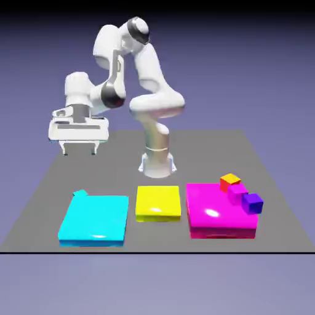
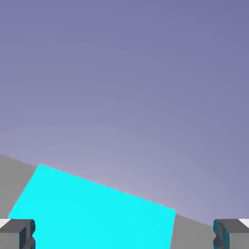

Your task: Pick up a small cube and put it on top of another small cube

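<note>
Above the grey table (image 1: 49, 184), the gripper (image 1: 80, 151) hangs with fingers spread wide and nothing in them, over a tiny cyan cube (image 1: 80, 195) touching the cyan slab (image 1: 95, 220).

Shows, on the exterior view's left of the middle slab (image 1: 158, 203), a wider slab (image 1: 93, 220) with the small cube (image 1: 80, 194) at its far left corner. Shows, right of the middle slab, a second wide slab (image 1: 215, 215) with three cubes (image 1: 237, 191) clustered at its far right corner.

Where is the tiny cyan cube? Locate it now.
In the exterior view, the tiny cyan cube sits at the far-left corner of the large flat cyan slab, on that view's left, below the open gripper.
</note>
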{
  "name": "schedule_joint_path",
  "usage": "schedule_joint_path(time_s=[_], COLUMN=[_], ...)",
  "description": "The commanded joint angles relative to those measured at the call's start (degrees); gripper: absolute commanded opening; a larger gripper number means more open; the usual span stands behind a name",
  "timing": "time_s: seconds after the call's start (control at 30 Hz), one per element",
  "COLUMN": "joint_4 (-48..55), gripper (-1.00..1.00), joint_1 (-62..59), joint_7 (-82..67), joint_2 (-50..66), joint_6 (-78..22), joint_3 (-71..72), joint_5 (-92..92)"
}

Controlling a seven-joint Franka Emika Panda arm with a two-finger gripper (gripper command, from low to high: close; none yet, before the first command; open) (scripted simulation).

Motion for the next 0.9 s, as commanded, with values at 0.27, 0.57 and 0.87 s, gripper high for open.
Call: schedule_joint_path(time_s=[0.27,0.57,0.87], joint_4=[1.86,3.73,5.78], gripper=[0.0,0.0,0.0], joint_1=[6.19,12.37,24.32], joint_7=[-14.86,-29.71,-32.14], joint_2=[-1.55,-3.1,-6.7], joint_6=[-3.31,-6.62,-0.86], joint_3=[-18.69,-37.38,-52.0], joint_5=[-3.37,-6.75,-10.44])
